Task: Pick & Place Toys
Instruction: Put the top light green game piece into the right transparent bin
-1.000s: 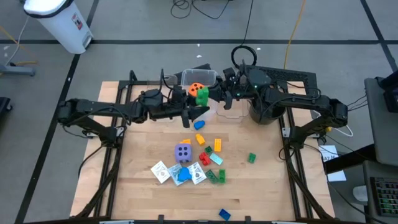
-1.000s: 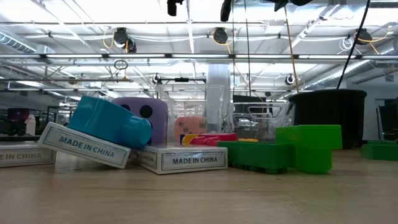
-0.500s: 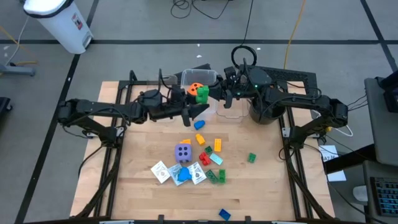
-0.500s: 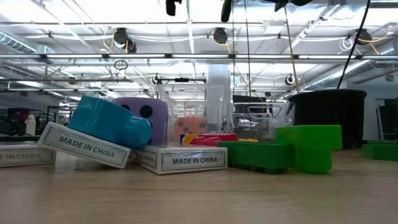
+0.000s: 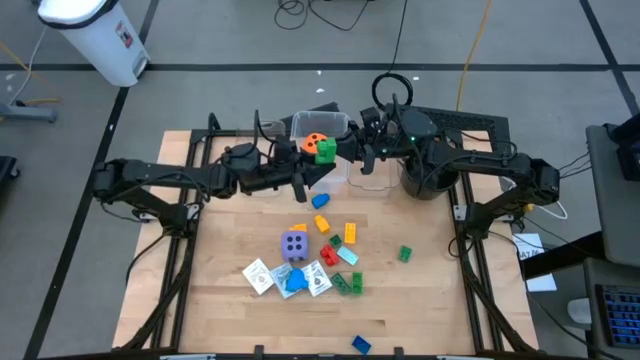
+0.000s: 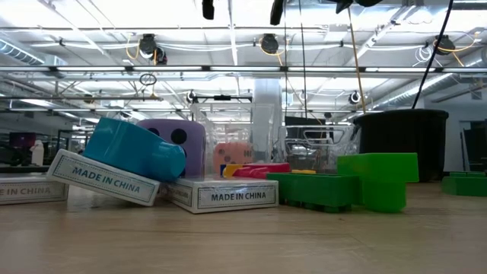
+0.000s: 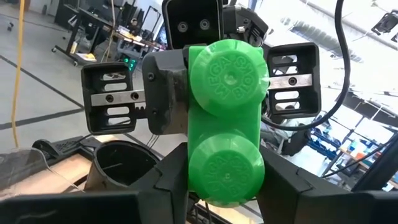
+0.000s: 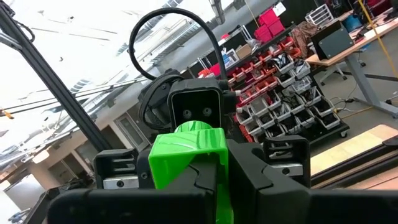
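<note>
Near edge of the bench (image 5: 240, 330), high view: I see one blue brick (image 5: 361, 345) alone. Farther in, the main toy pile: white playing cards (image 5: 259, 276), a light-blue brick (image 5: 292, 282) lying on them, green bricks (image 5: 347, 284) beside, a purple die (image 5: 294, 245) just behind. In the low view the card boxes (image 6: 221, 195) read "MADE IN CHINA", with the purple die behind them. A lone green brick (image 5: 404, 254) sits off to the right of the pile. Yellow and orange bricks (image 5: 350, 233) lie a bit farther in, then a blue brick (image 5: 320, 200).

Mid-bench, above the surface: both arms meet on one green two-stud brick (image 5: 325, 152). Left pincer (image 5: 316, 165) and right pincer (image 5: 348, 152) are both clamped on it from opposite sides. In the left wrist view the brick (image 7: 226, 121) shows stud side on, with the other arm's pincer behind it; the right wrist view shows it (image 8: 189, 155) edge-on.

Far side: a clear bin (image 5: 322, 122) with an orange die (image 5: 315, 141) inside. A second clear bin (image 5: 370, 175) is next to it, contents I can't tell. The black pot (image 5: 425, 180) sits at the right, mostly under the right arm, inside not visible.
</note>
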You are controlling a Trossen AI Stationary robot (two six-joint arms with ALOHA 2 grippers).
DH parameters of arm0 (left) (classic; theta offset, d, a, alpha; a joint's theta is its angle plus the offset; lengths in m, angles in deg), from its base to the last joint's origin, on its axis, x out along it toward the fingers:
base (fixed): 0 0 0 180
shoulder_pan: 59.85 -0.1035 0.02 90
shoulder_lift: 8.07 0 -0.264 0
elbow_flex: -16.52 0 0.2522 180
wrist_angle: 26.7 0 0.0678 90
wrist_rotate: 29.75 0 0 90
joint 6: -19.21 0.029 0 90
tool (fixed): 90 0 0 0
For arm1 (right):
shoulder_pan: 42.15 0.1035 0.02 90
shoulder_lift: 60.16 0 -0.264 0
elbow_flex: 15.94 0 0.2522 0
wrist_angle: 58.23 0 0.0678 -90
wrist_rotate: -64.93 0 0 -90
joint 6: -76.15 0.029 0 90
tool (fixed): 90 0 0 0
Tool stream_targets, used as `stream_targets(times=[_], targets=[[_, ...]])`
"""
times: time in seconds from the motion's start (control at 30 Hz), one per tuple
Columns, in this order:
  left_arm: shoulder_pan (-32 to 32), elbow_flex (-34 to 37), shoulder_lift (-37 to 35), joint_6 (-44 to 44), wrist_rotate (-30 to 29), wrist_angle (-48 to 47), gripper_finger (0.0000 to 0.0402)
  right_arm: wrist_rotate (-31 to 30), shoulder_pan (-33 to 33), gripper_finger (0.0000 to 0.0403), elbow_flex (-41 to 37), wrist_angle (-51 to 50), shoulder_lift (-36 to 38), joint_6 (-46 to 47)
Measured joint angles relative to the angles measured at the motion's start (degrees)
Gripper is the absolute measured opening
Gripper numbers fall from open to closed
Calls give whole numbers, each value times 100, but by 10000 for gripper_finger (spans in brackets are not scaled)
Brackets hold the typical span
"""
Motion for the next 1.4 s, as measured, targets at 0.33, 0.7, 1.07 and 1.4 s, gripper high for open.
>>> stream_targets(times=[0.33,0.7,1.07,1.4], targets=[[-28,0,-48,136,176,13,149,78,-72,77,-2,201,-3,64],[-249,-6,-372,173,530,-198,152,707,-513,197,-2,197,32,258],[-603,-1765,-630,929,979,-4136,137,1657,-949,236,-2,568,170,283],[-938,-3686,150,1720,1536,-7522,137,1803,-761,230,762,-1183,288,-1166]])
